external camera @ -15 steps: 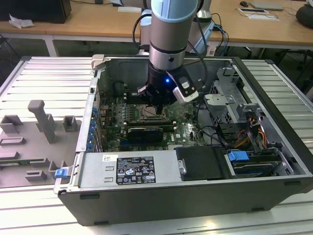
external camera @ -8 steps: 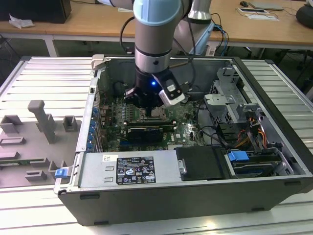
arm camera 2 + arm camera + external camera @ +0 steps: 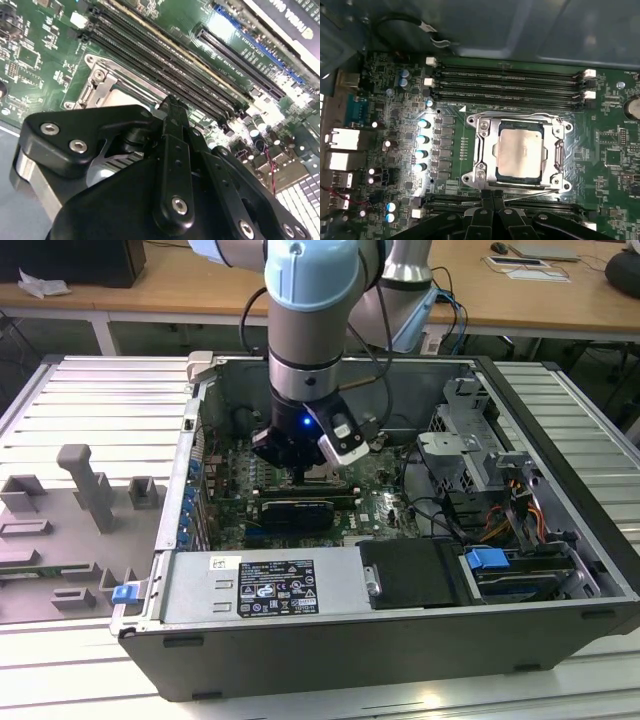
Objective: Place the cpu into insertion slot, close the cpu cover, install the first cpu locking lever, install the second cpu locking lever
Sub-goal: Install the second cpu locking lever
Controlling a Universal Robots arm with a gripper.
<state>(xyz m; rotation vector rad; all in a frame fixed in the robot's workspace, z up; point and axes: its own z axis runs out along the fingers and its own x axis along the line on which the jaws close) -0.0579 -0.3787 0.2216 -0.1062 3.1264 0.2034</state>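
**Asker:** How do your fingers stand right now?

**Arm:** My fingers (image 3: pixel 492 200) are pressed together, tip against tip, with nothing between them. In the first wrist view they meet as one narrow black point at the near edge of the socket. My gripper (image 3: pixel 305 468) is low inside the computer case (image 3: pixel 560 630), right over the board.

**Asker:** Why together, with no load?

**Arm:** As I judge it, a closed pair makes a slim, stiff tip, better for nudging a thin wire than for carrying. A locking lever (image 3: pixel 530 196) runs along that near edge of the socket, just beside my tips; I can't tell whether I touch it.

**Asker:** And the cpu?

**Arm:** The cpu (image 3: pixel 520 151) lies flat in the insertion slot (image 3: pixel 549 131), its pale metal top showing through the opening. The cpu cover (image 3: pixel 490 145) is down around it, framing the chip, so the seating and the closing look done to me. The work now seems to be at the levers.

**Asker:** What surrounds the socket?

**Arm:** Long memory slots (image 3: pixel 510 82) lie along the far side and more along the near side under my fingers, all on the green motherboard (image 3: pixel 615 150). In the exterior view a long black card (image 3: pixel 300 510) sits just beside my gripper, nearer the camera.
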